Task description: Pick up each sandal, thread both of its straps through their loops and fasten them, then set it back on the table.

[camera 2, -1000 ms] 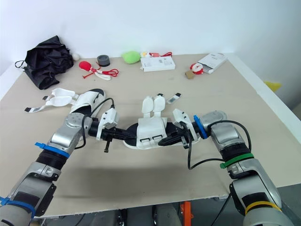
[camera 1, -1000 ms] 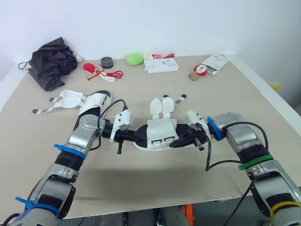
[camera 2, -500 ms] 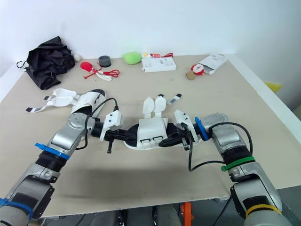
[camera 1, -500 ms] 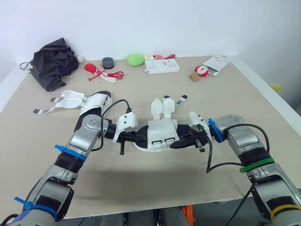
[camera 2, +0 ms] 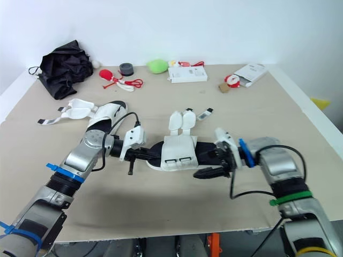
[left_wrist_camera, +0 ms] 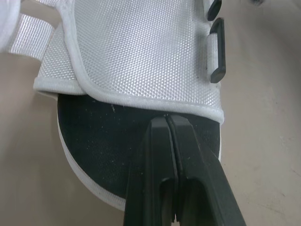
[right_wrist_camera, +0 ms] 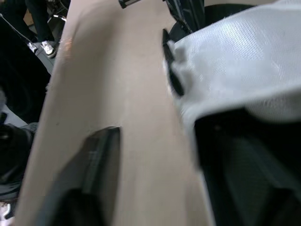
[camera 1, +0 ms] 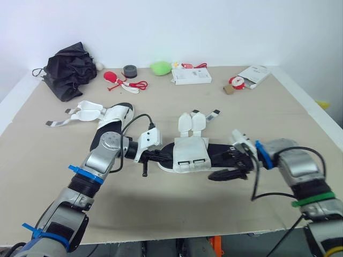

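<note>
The white-mesh, black-soled sandal (camera 1: 190, 155) lies on the beige desk (camera 1: 161, 214), both white straps (camera 1: 192, 122) open off its far side. At its left end the left end effector (left_wrist_camera: 168, 120) is closed, tips against the mesh edge. At its right end the right end effector (camera 1: 221, 167) gapes wide astride the sole rim. Probable step: pick-up. Next: close on the rim, lift level.

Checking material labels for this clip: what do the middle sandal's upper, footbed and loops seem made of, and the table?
Upper: white woven mesh fabric, matte; fine dotted weave, piped edge. Footbed: black, dull, perhaps foam or fabric-lined; pale specks cling to it. Loops: smooth black plastic, it seems, with a faint sheen. Table: matte beige board, possibly wood fibre.
</note>
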Motion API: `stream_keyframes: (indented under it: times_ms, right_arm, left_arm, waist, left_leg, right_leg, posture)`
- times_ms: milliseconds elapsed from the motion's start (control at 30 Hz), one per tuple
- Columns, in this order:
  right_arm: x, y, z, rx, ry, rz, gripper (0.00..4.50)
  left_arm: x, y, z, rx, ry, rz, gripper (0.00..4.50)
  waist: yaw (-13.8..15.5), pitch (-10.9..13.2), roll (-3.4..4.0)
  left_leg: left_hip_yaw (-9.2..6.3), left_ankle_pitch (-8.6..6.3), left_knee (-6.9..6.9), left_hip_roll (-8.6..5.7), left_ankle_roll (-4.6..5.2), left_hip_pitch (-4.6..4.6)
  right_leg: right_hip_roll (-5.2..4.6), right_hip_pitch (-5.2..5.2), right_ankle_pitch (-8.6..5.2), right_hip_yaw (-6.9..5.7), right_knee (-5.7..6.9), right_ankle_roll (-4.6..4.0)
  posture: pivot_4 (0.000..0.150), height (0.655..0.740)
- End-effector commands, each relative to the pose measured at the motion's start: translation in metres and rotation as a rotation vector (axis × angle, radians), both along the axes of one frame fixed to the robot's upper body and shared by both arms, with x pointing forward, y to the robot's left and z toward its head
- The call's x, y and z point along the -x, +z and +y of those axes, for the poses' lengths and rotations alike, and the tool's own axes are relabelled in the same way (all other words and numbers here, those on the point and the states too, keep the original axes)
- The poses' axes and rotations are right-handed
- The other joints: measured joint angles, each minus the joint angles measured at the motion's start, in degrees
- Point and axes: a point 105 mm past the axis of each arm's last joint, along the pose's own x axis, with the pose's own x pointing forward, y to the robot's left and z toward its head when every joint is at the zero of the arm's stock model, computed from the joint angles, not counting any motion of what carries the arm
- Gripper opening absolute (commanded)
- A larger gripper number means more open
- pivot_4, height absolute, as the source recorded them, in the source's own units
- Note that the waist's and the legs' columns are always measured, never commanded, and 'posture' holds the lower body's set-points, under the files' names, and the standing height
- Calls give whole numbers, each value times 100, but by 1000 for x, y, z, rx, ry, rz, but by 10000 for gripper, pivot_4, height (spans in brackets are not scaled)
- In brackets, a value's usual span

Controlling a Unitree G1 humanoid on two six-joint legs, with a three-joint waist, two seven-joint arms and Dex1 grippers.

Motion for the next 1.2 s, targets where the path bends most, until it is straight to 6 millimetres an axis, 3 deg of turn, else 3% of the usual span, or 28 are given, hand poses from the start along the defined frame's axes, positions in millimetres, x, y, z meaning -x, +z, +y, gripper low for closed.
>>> stream_keyframes:
  times_ms: [33, 133, 267, 467, 767, 1200]
  right_arm:
    - [-1, 39, -8, -95, -55, 5, 43253]
    - [-10, 55, -13, -128, -108, 0, 43253]
    - [-38, 66, -13, -163, -240, 9, 43253]
    - [-74, 43, -5, -82, -379, 20, 43253]
    - [-94, 46, 10, -105, -371, 18, 43253]
    - [-117, 57, 49, -300, -400, 41, 43253]
  left_arm:
    - [3, -22, 0, -70, -2, 42, 0]
    - [1, -23, -2, -73, -6, 29, 0]
    - [1, -23, -7, -72, -23, 12, 0]
    - [2, -23, -13, -68, -46, -9, 0]
    - [3, -23, -16, -62, -50, -16, 0]
    - [1, -22, -10, -62, -22, -17, 0]
  waist:
    - [-4, 0, 0]
    - [-4, 0, 1]
    - [-2, 0, 0]
    - [7, 0, 2]
    - [16, 0, 4]
    - [1, -1, 5]
  left_leg:
    - [2, 0, 1, -1, 0, 1]
    - [3, 6, 3, -2, 9, 1]
    - [0, 18, 3, -14, 25, 0]
    - [1, 18, 4, -39, 35, -25]
    - [3, 10, 10, -77, 75, -53]
    - [1, 15, 10, -78, 84, -53]
  right_leg:
    - [0, 0, -1, 0, 0, -2]
    - [-3, 0, -2, 0, -1, -5]
    - [-16, 0, 3, -4, -2, 3]
    - [-44, -8, 7, -2, -8, 9]
    - [-77, -20, 37, -5, -17, 53]
    - [-84, -18, 49, -4, -17, 42]
  posture:
    - [1500, 7400]
    - [1500, 7400]
    - [1500, 7400]
    - [1500, 7400]
    - [1500, 7400]
    - [1500, 7400]
